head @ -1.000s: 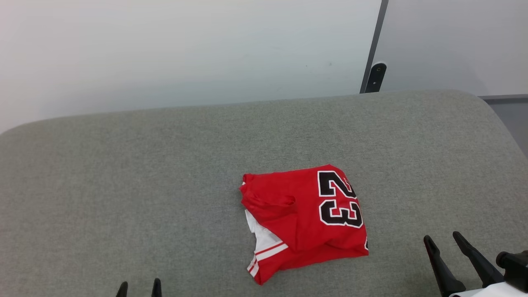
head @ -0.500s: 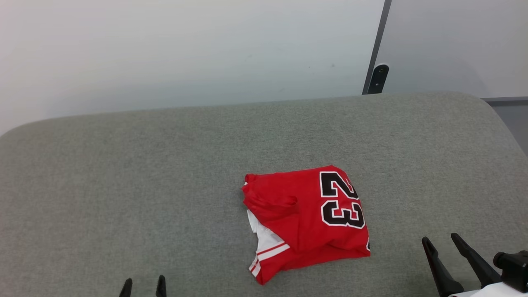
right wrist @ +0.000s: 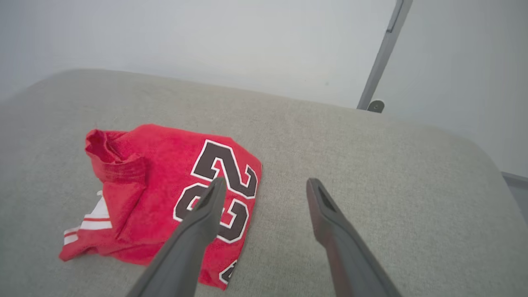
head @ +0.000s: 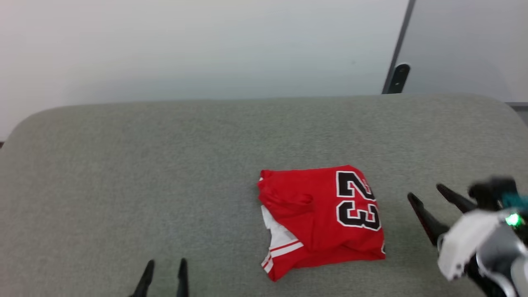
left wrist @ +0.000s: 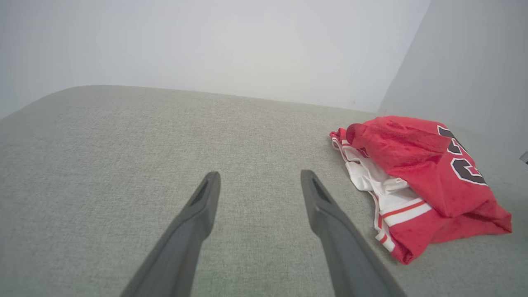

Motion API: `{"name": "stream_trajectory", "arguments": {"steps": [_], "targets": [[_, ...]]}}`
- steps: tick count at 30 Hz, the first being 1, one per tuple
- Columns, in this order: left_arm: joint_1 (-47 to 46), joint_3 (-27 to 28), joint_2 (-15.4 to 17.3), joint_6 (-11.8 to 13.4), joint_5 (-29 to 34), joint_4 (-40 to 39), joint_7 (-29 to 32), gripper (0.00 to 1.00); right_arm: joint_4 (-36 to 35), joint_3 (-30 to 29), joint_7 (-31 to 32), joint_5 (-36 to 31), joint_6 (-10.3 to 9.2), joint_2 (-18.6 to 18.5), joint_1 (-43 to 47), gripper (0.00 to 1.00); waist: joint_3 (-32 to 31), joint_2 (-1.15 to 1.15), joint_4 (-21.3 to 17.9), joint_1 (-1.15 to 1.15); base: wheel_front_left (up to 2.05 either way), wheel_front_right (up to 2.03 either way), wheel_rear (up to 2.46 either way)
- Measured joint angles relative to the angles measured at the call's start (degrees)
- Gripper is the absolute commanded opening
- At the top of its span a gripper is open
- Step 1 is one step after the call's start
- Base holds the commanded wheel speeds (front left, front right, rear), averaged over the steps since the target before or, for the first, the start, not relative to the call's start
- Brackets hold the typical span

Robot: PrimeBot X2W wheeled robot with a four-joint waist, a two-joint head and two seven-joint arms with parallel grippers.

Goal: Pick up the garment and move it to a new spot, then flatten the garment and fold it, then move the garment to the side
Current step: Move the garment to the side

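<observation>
Head view, folded garment (head: 318, 225), grey cushion (head: 144, 173)

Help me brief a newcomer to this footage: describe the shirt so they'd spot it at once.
Start at the wide grey padded surface before the pale wall. Right of its middle, toward the near edge, lies a loosely folded shirt. It is bright red, with a black white-outlined 23 and a white red-striped sleeve poking out.

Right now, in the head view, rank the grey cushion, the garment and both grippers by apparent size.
1. grey cushion
2. garment
3. right gripper, blurred and cut off by the edge
4. left gripper, fingertips at the bottom edge
</observation>
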Motion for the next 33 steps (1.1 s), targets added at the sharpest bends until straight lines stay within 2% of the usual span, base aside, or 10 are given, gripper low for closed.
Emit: {"name": "stream_trajectory", "arguments": {"steps": [4,8,16,28,29,30,31,33], "targets": [[-3.0,-1.5,-0.4,-0.4,0.5,1.2,-0.2,1.0,3.9,2.5,9.3,2.4,0.0,-0.7,-7.6,1.0,1.4,0.0,1.5,0.0,0.0,0.0,0.0],[-7.0,-3.0,-0.9,-0.7,0.9,2.3,-0.2,1.0,7.2,5.2,15.5,4.3,0.0,-2.5,-13.7,1.0,3.7,0.0,3.3,0.0,0.0,0.0,0.0],[-12.5,-4.7,-1.5,-1.3,0.3,2.7,-0.3,1.0,14.3,9.9,30.4,9.7,0.0,-5.9,-17.7,1.0,9.5,0.0,6.4,0.0,0.0,0.0,0.0],[-17.4,-6.8,-1.8,-1.2,-1.5,3.8,-0.3,1.0,18.5,13.2,33.1,11.7,-0.01,-5.9,-23.3,1.0,17.1,0.0,9.3,0.0,0.0,0.0,0.0],[-17.8,-7.1,-1.8,-1.2,-1.6,3.9,-0.3,1.0,18.8,13.4,33.1,11.7,-0.01,-6.0,-23.6,0.67,17.4,0.0,9.6,0.0,0.0,0.0,0.0],[-18.0,-7.3,-1.8,-1.1,-1.7,4.0,-0.3,1.0,18.9,13.7,32.8,11.8,-0.01,-6.1,-23.8,0.42,17.6,0.0,9.9,0.0,0.0,0.0,0.0],[-18.1,-7.4,-1.8,-1.0,-1.8,4.1,-0.3,1.0,18.9,13.9,32.5,11.9,-0.01,-6.3,-23.8,0.0,17.8,0.0,10.1,0.0,0.0,0.0,0.0],[-18.2,-7.5,-1.8,-1.0,-2.0,4.3,-0.3,1.0,19.1,14.6,31.2,12.1,-0.05,-6.7,-24.2,0.0,18.1,0.0,10.5,0.0,0.0,0.0,0.0]]}}
